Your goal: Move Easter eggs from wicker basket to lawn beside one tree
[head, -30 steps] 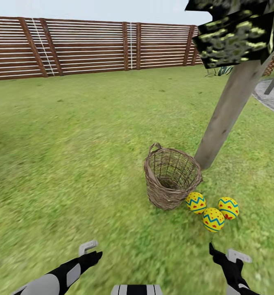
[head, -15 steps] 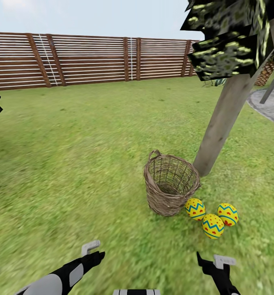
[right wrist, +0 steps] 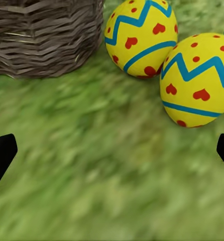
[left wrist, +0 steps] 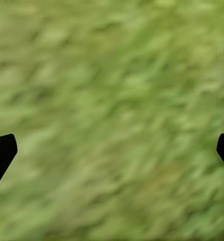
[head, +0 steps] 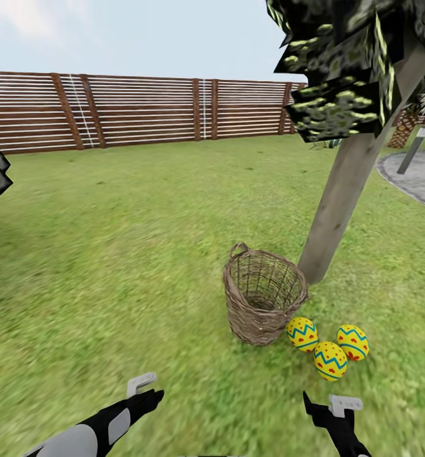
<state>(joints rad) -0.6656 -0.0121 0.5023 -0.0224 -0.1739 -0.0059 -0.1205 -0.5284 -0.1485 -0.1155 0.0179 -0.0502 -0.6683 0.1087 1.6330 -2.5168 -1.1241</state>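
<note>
Easter eggs, three in number, are seen lying on the lawn [head: 110, 254] in a tight cluster beside the wicker basket [head: 263, 296]: one egg [head: 302, 334] just beside the basket's base, a second [head: 330, 360] nearest the robot, a third [head: 352, 342] on the far side from the basket. The basket stands upright, slightly tilted, with no egg visible inside, close to the foot of the leaning grey-brown trunk of the tree [head: 339, 203]. A wooden slat fence [head: 142, 108] is seen behind.

Compared with a second ago, the whole head view has been raised: more sky is shown, and fence, basket and eggs sit lower in the picture. This is a camera shift; the eggs and basket keep the same arrangement. The right pincer [head: 326, 406] now appears further towards the middle than before, while the left pincer [head: 145, 390] is little changed.

Both pincers are released and hold nothing: in the left wrist view the fingertips [left wrist: 2, 150] are spread wide over bare grass, and in the right wrist view the fingertips [right wrist: 2, 150] are spread likewise, with two eggs and the basket's woven wall ahead.
</note>
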